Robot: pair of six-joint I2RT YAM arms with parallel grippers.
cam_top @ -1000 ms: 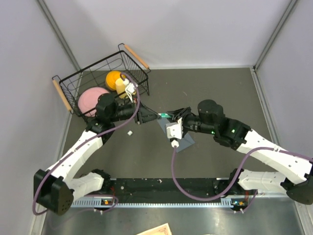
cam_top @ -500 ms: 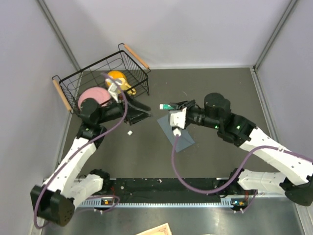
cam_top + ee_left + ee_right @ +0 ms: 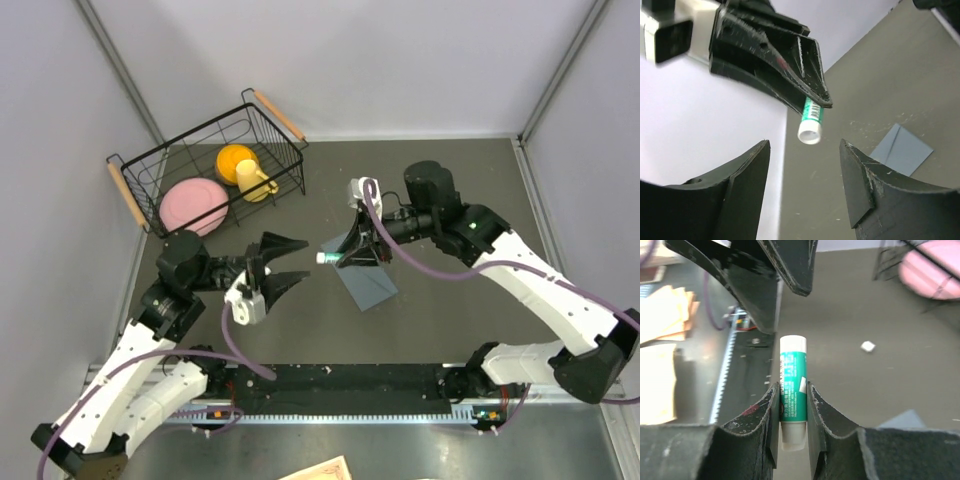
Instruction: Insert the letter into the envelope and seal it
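The blue-grey envelope (image 3: 368, 285) lies flat mid-table, also seen in the left wrist view (image 3: 902, 150) and as a corner in the right wrist view (image 3: 905, 417). My right gripper (image 3: 340, 255) hovers high above its far-left edge, shut on a green-and-white glue stick (image 3: 792, 365) that points left; the grip (image 3: 791, 386) is on the stick's lower half. My left gripper (image 3: 288, 262) faces the stick's white tip (image 3: 809, 134) from the left, open (image 3: 805, 150) and holding nothing, a short gap away. The letter is out of view on the table.
A black wire basket (image 3: 150, 165) at the back left holds a pink plate (image 3: 192, 200) and a yellow cup (image 3: 240, 165). A small white bit (image 3: 868, 346) lies on the table. Tan sheets (image 3: 320, 468) lie beyond the near rail.
My left gripper opened, let go of the glue stick and drew back toward the near left. My right gripper kept the stick and turned to point left.
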